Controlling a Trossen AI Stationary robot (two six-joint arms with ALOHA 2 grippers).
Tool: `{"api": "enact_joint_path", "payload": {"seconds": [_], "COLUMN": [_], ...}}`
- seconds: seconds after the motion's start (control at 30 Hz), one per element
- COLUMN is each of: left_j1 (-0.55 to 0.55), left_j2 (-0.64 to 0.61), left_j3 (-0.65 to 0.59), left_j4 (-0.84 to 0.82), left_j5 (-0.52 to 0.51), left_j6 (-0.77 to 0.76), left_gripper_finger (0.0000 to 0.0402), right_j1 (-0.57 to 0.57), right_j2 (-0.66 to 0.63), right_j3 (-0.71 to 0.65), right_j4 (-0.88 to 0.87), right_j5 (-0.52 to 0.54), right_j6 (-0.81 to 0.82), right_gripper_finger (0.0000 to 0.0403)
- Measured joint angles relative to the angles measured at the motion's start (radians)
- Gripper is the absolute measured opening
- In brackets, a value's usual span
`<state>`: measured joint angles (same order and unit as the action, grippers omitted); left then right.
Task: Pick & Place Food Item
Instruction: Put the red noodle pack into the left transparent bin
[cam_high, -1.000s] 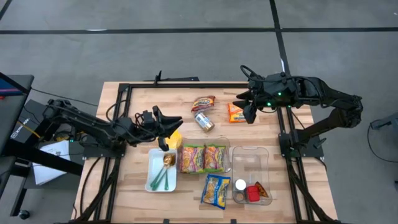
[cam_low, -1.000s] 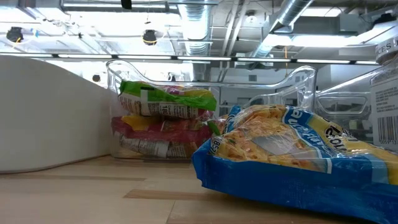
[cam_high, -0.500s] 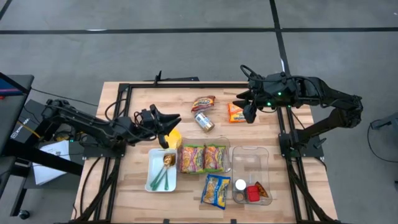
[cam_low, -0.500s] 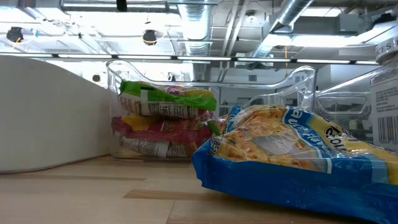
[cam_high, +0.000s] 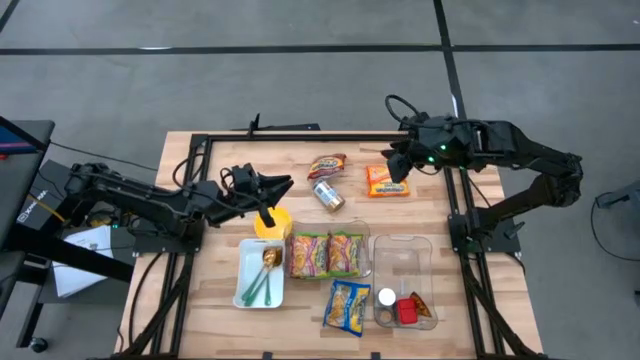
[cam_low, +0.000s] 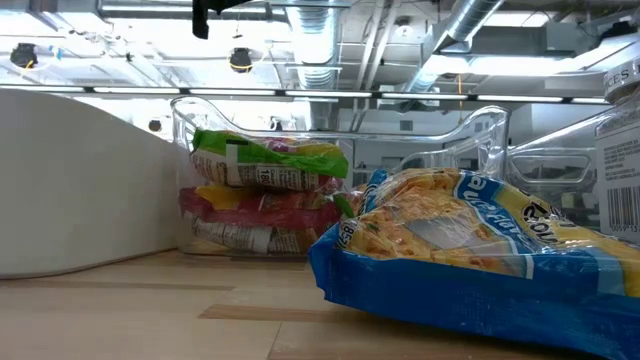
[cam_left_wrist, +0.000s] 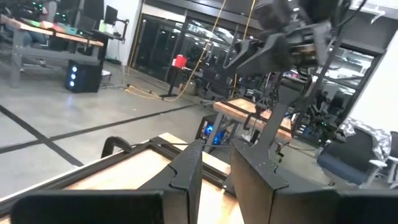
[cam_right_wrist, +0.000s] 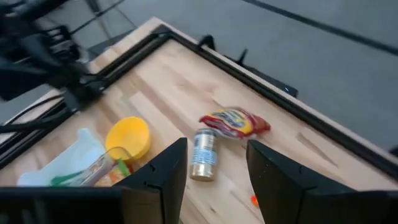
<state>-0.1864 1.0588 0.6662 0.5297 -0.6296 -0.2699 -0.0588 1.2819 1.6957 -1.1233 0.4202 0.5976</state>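
On desk, far side: orange packet (cam_high: 386, 181), long axis across | right claw (cam_high: 396, 165) high above its far edge, fingers apart, empty; nearer arm | left claw (cam_high: 268, 198) over yellow lid (cam_high: 272, 223), narrowly apart, empty.

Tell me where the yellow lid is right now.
In the high view, the yellow lid lies left of centre, just beyond the white tray, under the left gripper.
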Motion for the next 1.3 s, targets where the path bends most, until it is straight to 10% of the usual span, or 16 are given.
{"api": "enact_joint_path", "payload": {"seconds": [0.47, 1.3], "left_j1": [0.012, 0.016], "left_j2": [0.000, 0.000], "left_j3": [0.000, 0.000], "left_j4": [-0.034, -0.033], "left_j5": [0.043, 0.027], "left_j6": [-0.006, -0.039], "left_gripper_finger": [0.0076, 0.0076], "right_j1": [-0.081, -0.174], "right_j2": [0.000, 0.127], "right_j3": [-0.144, -0.358], "right_j4": [0.040, 0.262], "right_j5": [-0.135, -0.218], "right_j6": [0.118, 0.429], "right_gripper_finger": [0.0238, 0.0232]}}
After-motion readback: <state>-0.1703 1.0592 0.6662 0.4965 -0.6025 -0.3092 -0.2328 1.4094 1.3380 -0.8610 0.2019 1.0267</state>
